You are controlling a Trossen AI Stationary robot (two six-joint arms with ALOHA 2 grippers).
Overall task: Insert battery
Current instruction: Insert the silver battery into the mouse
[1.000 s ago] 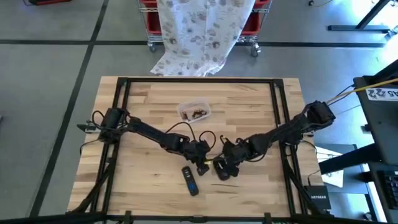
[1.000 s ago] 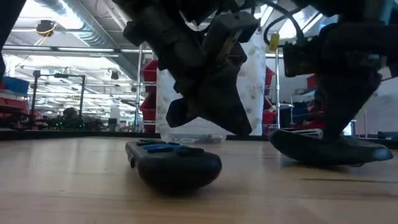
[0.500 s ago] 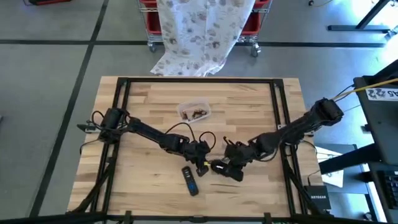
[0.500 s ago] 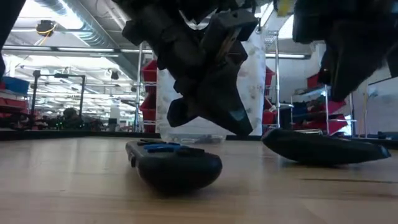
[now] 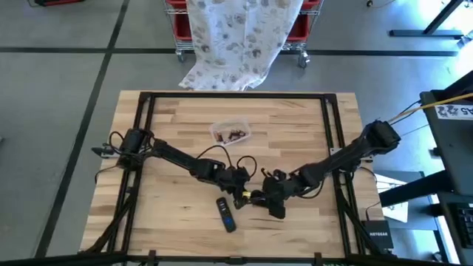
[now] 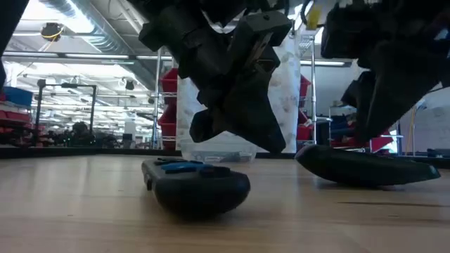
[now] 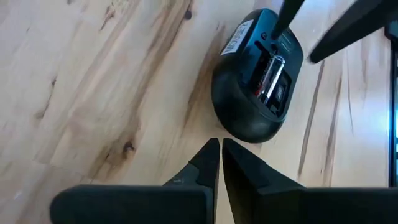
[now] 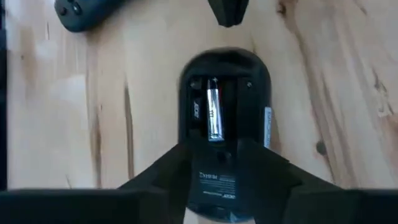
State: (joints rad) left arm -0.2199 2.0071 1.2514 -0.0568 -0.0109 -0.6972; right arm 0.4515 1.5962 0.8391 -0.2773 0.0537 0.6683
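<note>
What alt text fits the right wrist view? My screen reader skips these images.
An upturned black computer mouse lies on the wooden table with its battery bay open and one silver battery seated inside. The right tool is open astride its near end. A dark remote lies farther off.

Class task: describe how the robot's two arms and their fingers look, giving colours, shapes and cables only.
Both arms are black or very dark, built of slim jointed links. The left arm carries loose black cables that loop beside it. The right arm is equally dark, with a bulky joint block. The left gripper's fingers taper to narrow wedge tips; the right gripper's fingers are broad, flat and dark.
</note>
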